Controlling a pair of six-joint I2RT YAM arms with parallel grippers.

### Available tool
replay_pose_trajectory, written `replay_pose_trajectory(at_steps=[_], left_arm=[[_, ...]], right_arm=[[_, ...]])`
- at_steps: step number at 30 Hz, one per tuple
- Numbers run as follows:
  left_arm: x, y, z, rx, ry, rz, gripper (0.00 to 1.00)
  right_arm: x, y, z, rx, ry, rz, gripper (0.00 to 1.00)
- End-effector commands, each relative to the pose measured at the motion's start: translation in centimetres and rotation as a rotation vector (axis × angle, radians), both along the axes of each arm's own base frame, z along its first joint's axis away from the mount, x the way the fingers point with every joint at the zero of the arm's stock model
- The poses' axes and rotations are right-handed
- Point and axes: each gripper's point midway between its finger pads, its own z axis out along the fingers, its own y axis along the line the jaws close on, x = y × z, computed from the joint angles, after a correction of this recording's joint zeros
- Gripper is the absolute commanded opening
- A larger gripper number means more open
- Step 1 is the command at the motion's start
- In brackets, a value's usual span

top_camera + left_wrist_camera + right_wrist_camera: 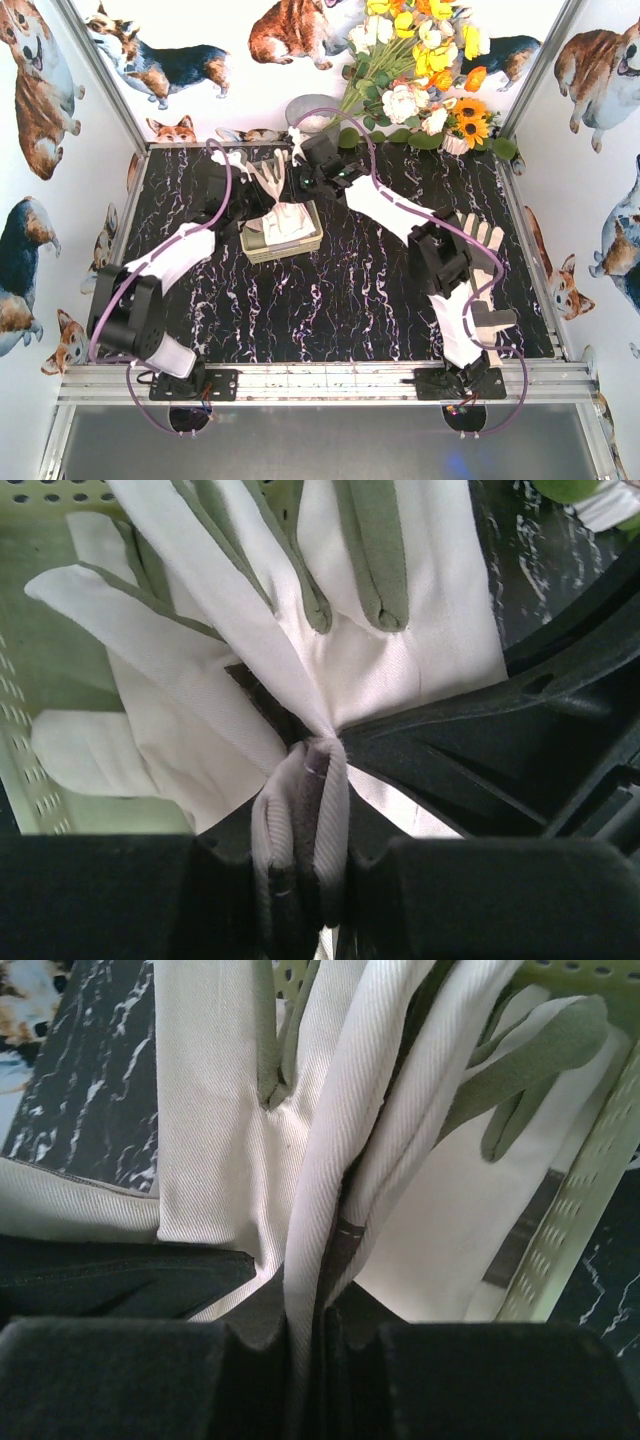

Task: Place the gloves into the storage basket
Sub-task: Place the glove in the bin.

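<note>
The pale yellow-green storage basket point(258, 247) sits at the back middle of the table. A cream-white glove point(268, 180) hangs above it, its lower part drooping into the basket onto other gloves point(290, 222). My left gripper point(250, 176) is shut on a bunched fold of this glove point(200, 610), seen close in the left wrist view, gripper point(310, 820). My right gripper point(294, 178) is shut on a fold of the glove point(215, 1130) from the other side, gripper point(322, 1330). Another glove point(482, 240) lies on the table at the right, partly under my right arm.
A grey metal bucket point(310, 108) and a bunch of flowers point(420, 60) stand at the back. The basket's slotted wall point(590, 1160) is just right of my right gripper. An aluminium rail point(320, 380) runs along the near table edge.
</note>
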Motion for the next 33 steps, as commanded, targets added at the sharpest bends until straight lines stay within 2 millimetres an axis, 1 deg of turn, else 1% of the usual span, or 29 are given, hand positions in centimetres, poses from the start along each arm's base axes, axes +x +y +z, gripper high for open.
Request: replay_pose_trajectory(at_steps=[1, 2, 7, 10, 13, 14, 16, 20, 25, 27, 30, 31, 32, 33], left_arm=[[3.3, 1.1, 1.1, 0.051, -0.128, 0.039, 0.00], [3.8, 1.3, 0.2, 0.063, -0.115, 0.047, 0.00], [5.8, 1.6, -2.6, 0.067, -0.076, 0.062, 0.00], [6.7, 1.4, -3.7, 0.067, -0.053, 0.057, 0.00], [7.4, 1.7, -4.5, 0.065, -0.026, 0.076, 0.00], [7.5, 1.7, -4.7, 0.059, -0.016, 0.078, 0.00], [7.6, 1.8, -5.2, 0.059, 0.006, 0.083, 0.00], [7.1, 2.1, -6.8, 0.064, 0.051, 0.096, 0.00], [6.8, 2.7, -6.4, 0.080, 0.038, 0.122, 0.00], [6.8, 3.1, -6.6, 0.100, 0.045, 0.129, 0.00], [6.7, 3.2, -7.6, 0.126, 0.083, 0.123, 0.00], [6.6, 3.2, -7.8, 0.129, 0.091, 0.120, 0.03], [6.7, 3.1, -7.7, 0.129, 0.092, 0.117, 0.07], [6.8, 3.2, -7.4, 0.128, 0.088, 0.119, 0.16]], right_arm=[[5.4, -0.2, 1.9, -0.017, -0.209, -0.079, 0.00], [5.7, 0.0, 1.5, -0.022, -0.212, -0.078, 0.00], [7.4, 0.9, -0.4, -0.055, -0.213, -0.066, 0.00], [8.2, 1.2, -1.4, -0.076, -0.209, -0.063, 0.00], [8.6, 1.4, -2.4, -0.095, -0.195, -0.057, 0.00], [8.7, 1.4, -2.5, -0.098, -0.193, -0.056, 0.00], [8.8, 1.3, -3.2, -0.110, -0.181, -0.057, 0.00], [8.7, 1.2, -4.4, -0.121, -0.162, -0.052, 0.00], [9.0, 1.6, -4.2, -0.105, -0.179, -0.046, 0.00], [9.1, 1.8, -4.1, -0.092, -0.183, -0.046, 0.00], [9.3, 2.0, -4.6, -0.085, -0.177, -0.050, 0.00], [9.4, 2.1, -4.9, -0.087, -0.175, -0.049, 0.00], [9.4, 2.1, -5.2, -0.091, -0.174, -0.046, 0.00], [9.4, 2.1, -5.5, -0.097, -0.173, -0.042, 0.00]])
